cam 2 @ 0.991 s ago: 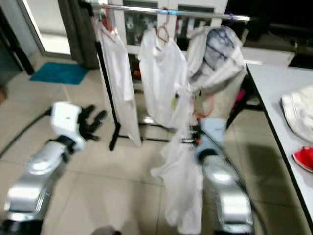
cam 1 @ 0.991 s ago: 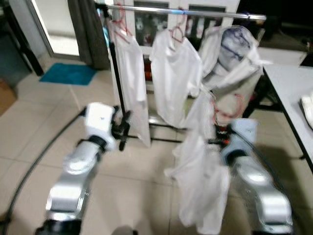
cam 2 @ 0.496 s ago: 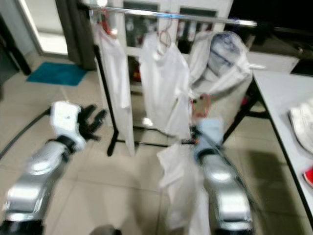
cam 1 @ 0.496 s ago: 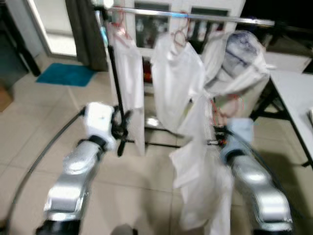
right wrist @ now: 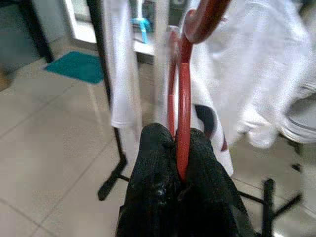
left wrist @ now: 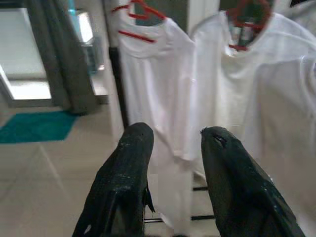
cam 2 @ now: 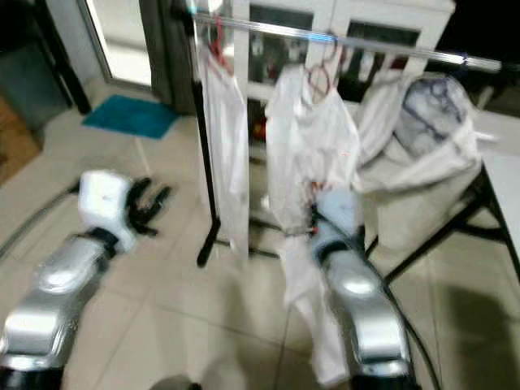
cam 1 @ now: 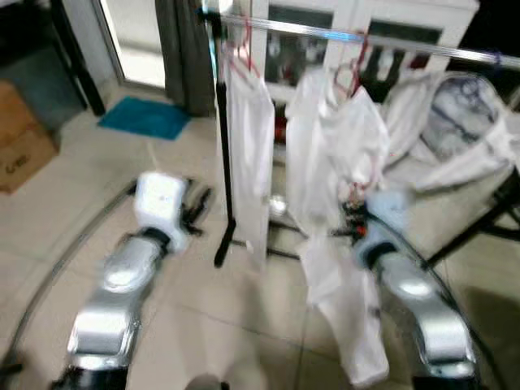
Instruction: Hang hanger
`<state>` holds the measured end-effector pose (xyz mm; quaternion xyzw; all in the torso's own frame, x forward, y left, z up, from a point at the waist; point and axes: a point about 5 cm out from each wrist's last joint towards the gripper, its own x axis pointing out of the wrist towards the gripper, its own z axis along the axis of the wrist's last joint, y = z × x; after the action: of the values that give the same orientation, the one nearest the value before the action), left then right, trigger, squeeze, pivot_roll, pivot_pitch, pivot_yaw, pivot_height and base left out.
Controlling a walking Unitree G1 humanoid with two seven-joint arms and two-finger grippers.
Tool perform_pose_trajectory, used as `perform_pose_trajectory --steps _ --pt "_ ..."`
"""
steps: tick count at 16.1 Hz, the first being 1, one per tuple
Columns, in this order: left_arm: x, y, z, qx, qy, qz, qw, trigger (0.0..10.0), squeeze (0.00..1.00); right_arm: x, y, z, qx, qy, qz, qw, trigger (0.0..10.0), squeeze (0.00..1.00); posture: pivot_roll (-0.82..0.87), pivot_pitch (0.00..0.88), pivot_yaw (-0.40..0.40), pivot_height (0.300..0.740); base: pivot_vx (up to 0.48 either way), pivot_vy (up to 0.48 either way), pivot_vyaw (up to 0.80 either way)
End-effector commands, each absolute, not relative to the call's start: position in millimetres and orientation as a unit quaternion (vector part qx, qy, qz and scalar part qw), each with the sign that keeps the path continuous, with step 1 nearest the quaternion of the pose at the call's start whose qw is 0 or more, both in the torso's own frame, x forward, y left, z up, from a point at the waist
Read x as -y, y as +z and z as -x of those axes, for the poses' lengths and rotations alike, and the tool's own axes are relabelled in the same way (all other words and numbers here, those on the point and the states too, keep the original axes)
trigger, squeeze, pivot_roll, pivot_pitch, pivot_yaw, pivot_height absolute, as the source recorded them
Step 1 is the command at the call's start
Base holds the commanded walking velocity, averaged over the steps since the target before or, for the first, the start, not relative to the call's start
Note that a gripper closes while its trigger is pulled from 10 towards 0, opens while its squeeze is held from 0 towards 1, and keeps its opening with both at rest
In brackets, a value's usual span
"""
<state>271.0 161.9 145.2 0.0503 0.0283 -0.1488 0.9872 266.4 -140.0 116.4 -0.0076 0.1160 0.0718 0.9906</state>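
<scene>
Parted end effector before hung shirts

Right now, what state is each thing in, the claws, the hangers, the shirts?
Right claw: shut on the red hanger.
White shirt: hanging from that hanger, not yet on the rail.
Left claw: open, holding nothing.
Two white shirts: hung on the rail on red hangers.
Bag: draped at the rail's right end.

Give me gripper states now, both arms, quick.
Left gripper: open, holding nothing, pointed at the hung shirts.
Right gripper: shut on the red hanger, which carries a white shirt.
</scene>
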Motion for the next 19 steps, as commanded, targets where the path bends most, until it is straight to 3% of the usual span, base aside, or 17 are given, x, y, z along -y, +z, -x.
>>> perform_pose_trajectory --steps 1,19 --pt "-150 147 -271 -0.023 -0.17 -0.046 0.984 10.0 0.0 152 121 -267 -0.103 0.053 0.012 0.993 10.0 0.0 0.06 0.07 -0.028 0.74 0.394 0.0 0.0" --pt "-150 146 -267 -0.023 -0.192 -0.065 0.979 10.0 0.0 158 125 -280 -0.087 0.047 0.046 0.994 10.0 0.0 0.08 0.041 -0.036 0.74 0.394 0.0 0.0"
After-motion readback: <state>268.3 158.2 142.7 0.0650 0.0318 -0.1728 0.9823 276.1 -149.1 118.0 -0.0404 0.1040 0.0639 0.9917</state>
